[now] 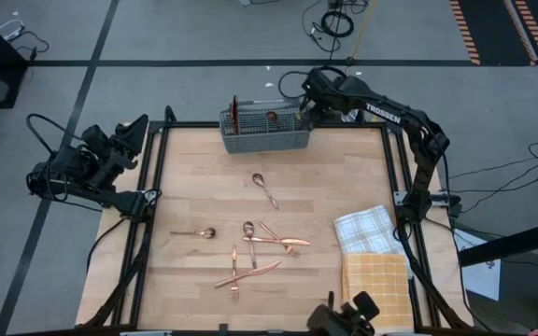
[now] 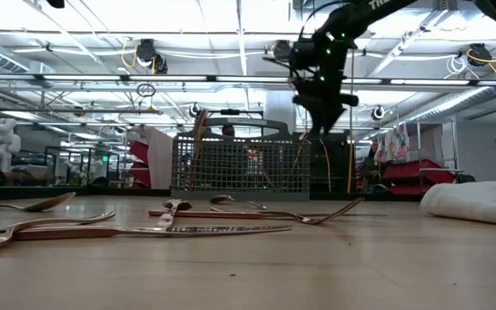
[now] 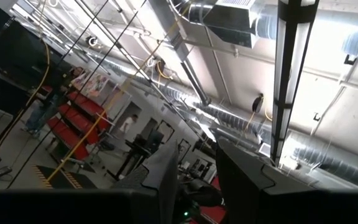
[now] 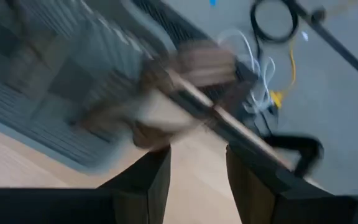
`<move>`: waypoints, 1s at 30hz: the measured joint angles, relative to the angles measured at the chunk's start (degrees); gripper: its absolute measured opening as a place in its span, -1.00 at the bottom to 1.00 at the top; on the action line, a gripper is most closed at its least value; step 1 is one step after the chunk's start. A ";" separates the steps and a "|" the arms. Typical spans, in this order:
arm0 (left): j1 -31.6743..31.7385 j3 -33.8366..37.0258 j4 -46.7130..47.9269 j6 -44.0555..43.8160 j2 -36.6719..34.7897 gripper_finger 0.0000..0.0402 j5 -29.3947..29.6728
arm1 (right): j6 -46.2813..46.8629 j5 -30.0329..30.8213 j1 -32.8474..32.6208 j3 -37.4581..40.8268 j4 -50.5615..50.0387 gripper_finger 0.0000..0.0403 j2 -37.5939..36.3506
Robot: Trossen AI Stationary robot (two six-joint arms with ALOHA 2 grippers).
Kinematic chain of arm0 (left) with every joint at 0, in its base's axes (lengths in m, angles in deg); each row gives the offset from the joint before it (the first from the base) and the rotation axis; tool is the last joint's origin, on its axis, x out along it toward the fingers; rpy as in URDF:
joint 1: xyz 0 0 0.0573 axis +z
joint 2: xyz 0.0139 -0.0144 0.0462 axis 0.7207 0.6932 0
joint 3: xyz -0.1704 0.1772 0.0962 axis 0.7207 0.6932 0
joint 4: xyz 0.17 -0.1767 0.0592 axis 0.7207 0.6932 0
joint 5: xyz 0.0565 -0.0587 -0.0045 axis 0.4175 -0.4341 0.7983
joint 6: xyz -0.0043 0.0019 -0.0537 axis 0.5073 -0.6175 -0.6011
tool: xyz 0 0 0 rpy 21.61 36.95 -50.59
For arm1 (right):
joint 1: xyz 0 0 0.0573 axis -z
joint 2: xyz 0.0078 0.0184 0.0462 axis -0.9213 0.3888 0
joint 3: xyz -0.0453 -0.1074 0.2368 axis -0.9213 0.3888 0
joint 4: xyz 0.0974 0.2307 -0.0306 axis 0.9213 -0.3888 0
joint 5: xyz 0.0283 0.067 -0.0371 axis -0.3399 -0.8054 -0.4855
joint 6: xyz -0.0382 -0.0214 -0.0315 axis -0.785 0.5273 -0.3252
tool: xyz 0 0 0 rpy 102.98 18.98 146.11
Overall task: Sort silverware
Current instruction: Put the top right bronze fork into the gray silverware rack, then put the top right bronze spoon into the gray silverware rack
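Wooden tabletop: grey mesh caddy at 12 o'clock. Right gripper hovers above it, fingers parted, empty, for dropping copper silverware. Left gripper's fingers are partly open.

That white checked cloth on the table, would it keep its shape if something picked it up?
Probably not. The white checked cloth lies in soft, rumpled folds and bulges like a pillow in the low view, so it would likely droop and unfold. It looks light. Pushed, it would probably bunch up rather than slide, perhaps dragging the yellow checked cloth that it overlaps.
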 joint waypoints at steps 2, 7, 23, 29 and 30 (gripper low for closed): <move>0.00 0.01 0.00 -0.01 0.00 -0.43 0.00 | -0.04 -0.41 -0.51 -1.75 0.12 -0.30 0.00; 0.00 0.00 0.30 -0.06 0.00 -0.43 0.00 | -3.63 -2.25 -2.19 -6.67 -0.19 -0.30 0.00; 0.00 0.00 0.96 4.33 0.00 -0.43 0.02 | -7.94 -29.99 -9.57 -12.88 -15.49 -0.30 -1.34; 0.00 0.00 6.18 2.00 0.00 -0.43 -0.17 | -7.35 -32.32 -22.09 -11.16 -17.54 -0.30 -1.33; 0.00 0.00 6.90 0.88 0.00 -0.43 -0.20 | -6.56 -32.32 -24.37 -10.17 -16.87 -0.30 -1.33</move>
